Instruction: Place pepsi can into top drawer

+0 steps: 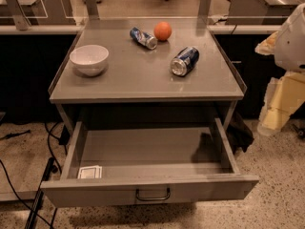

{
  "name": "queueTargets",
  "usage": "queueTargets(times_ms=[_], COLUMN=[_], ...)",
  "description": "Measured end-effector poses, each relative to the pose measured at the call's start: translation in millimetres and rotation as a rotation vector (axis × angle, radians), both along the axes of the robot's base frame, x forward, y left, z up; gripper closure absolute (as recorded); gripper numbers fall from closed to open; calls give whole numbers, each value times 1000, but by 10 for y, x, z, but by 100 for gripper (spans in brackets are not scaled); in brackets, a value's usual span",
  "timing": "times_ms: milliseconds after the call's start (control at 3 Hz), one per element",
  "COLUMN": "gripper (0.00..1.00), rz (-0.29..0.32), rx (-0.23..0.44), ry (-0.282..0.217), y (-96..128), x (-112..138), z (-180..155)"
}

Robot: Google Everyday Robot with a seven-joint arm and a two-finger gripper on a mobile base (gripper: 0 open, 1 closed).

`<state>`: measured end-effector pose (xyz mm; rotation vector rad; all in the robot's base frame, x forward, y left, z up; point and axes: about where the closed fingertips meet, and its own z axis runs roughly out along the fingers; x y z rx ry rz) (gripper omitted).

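Note:
The pepsi can [185, 61] lies on its side on the right part of the cabinet top [133, 75], its silver end facing the front. The top drawer [95, 191] is pulled out below the top, with its bar handle [152, 194] centred on the front panel. A small white card [89, 171] lies in its front left corner. My gripper [275, 114] hangs with the arm at the right edge of the view, beside the cabinet and apart from the can, higher than the drawer's opening.
A slimmer blue-and-silver can [143, 37] lies on its side at the back of the top, next to an orange [162, 31]. A white bowl [89, 59] stands at the left. Cables [43, 190] run on the floor at the left.

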<state>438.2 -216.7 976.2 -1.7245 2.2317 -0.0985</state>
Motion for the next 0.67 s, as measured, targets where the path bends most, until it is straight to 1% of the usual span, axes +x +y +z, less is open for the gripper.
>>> queueTargets(times_ms=[333,667], gripper=[0,0], rz=[0,-35], rx=[1,41], ry=[-2,-35], y=[0,-65], x=[3,231], z=[3,-81])
